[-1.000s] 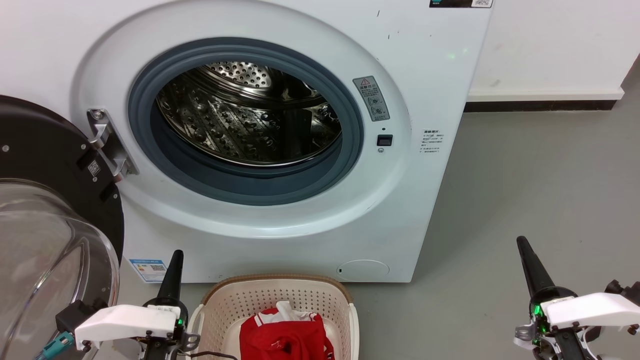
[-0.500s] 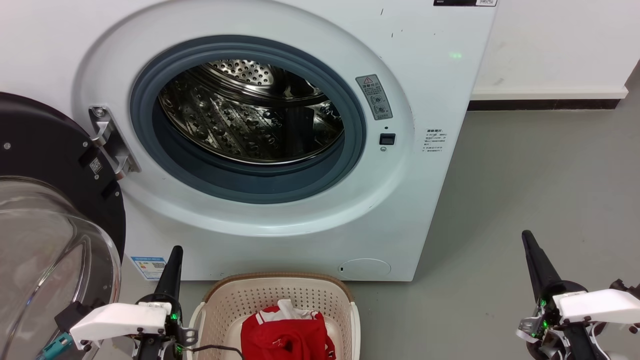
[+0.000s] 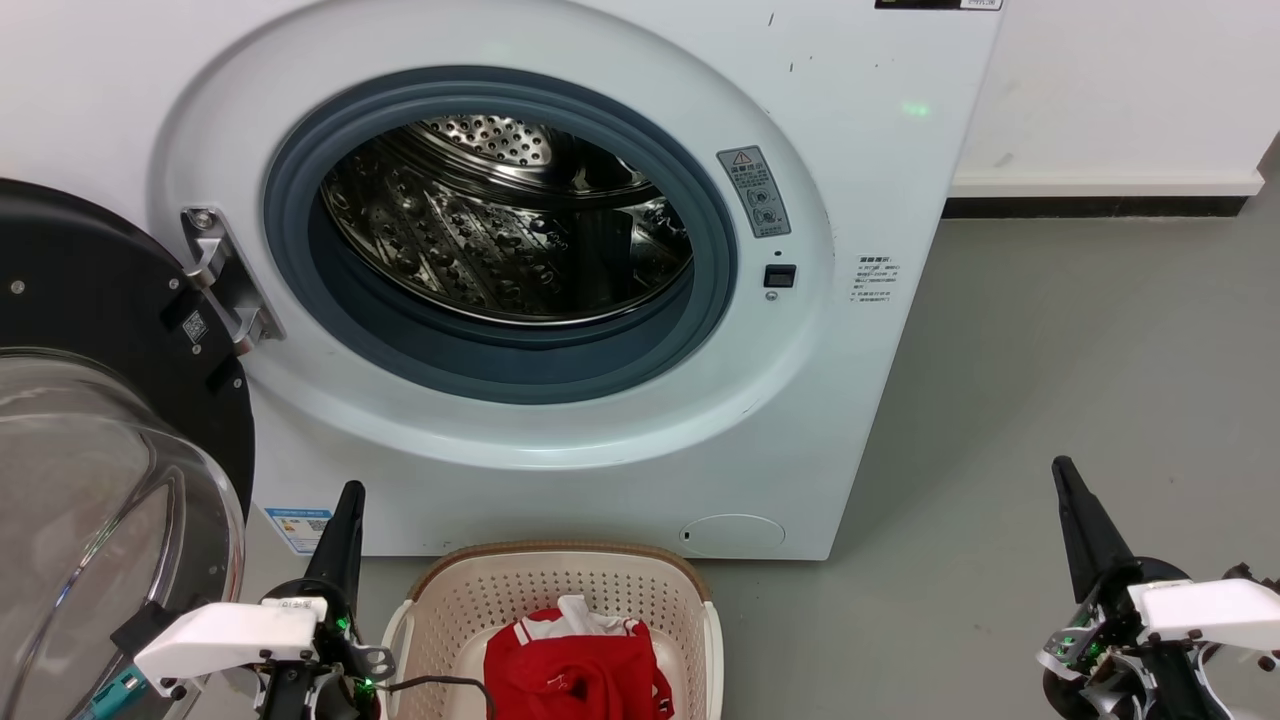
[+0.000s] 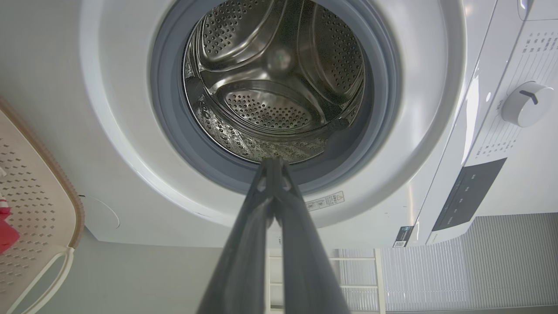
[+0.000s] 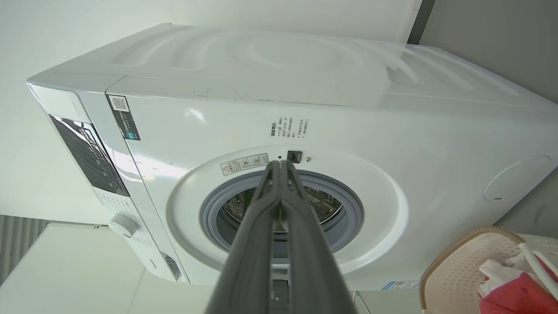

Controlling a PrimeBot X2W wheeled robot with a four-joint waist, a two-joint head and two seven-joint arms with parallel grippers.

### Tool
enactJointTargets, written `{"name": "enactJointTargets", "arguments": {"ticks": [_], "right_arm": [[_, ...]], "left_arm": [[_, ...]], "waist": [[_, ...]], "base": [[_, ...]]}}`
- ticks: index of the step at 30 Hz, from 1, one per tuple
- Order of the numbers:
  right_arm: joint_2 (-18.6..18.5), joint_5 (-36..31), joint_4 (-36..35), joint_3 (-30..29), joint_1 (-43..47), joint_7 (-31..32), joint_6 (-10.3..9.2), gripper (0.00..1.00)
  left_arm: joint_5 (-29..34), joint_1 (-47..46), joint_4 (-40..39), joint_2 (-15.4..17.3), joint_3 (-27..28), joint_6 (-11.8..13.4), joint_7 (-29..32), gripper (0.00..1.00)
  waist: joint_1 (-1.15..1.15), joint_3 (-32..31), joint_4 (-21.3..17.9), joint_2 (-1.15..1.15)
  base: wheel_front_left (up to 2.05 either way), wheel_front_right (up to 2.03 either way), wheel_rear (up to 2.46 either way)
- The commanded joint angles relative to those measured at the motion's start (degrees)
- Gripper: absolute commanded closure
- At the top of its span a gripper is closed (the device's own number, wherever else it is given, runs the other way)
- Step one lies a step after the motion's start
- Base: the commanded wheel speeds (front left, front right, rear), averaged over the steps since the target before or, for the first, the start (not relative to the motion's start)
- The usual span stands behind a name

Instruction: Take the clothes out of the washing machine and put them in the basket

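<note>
Presently listed, far to near. Washing machine (image 3: pixel 880 150): white front-loader at the far side, porthole open, grey gasket (image 3: pixel 520 375) ringing a perforated steel drum (image 3: pixel 500 240); no fabric visible in the drum from the head view or the left wrist view, though its lowest front lip sits hidden behind the gasket. Door (image 3: pixel 100 480): black-rimmed clear glass, swung wide to the left, bulging toward the near left. Basket (image 3: pixel 560 555): cream, perforated, brown-rimmed, on the grey floor (image 3: pixel 1050 380) just in front of the machine's base. Clothes (image 3: pixel 575 675): red heap with white trim, lying inside the basket, none in either tool. Left gripper (image 3: pixel 350 500): near left, between door and basket, fingers pressed together and empty, pointing up toward the porthole. Right gripper (image 3: pixel 1063 478): near right, well apart from basket and machine, fingers likewise pressed together and empty. Cable (image 3: pixel 430 683): dark loop from the left wrist draped over the basket's left rim. Judged status: unloading appears complete or close to it. Hazards: a sideways swing of the left arm could strike the glass door or its hinge (image 3: pixel 225 285); the draped cable could drag the light basket if that arm lifts away; a small garment behind the gasket lip could be overlooked.
</note>
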Motion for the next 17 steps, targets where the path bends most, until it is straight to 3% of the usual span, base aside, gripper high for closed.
{"name": "enactJointTargets", "arguments": {"ticks": [1,17], "right_arm": [[0.03,1.25,0.15,-0.22,-1.23,0.44,0.0,1.0],[0.27,4.86,0.42,-0.94,-1.37,1.27,0.0,1.0]], "left_arm": [[-1.09,-0.96,0.13,-0.06,0.32,-0.39,0.48,1.0],[-4.84,-1.22,0.48,-0.18,0.73,-0.85,1.35,1.0]], "waist": [[0.0,0.03,0.04,0.0],[0.0,0.25,0.28,0.0]], "base": [[0.0,0.0,0.0],[0.0,0.0,0.0]]}}
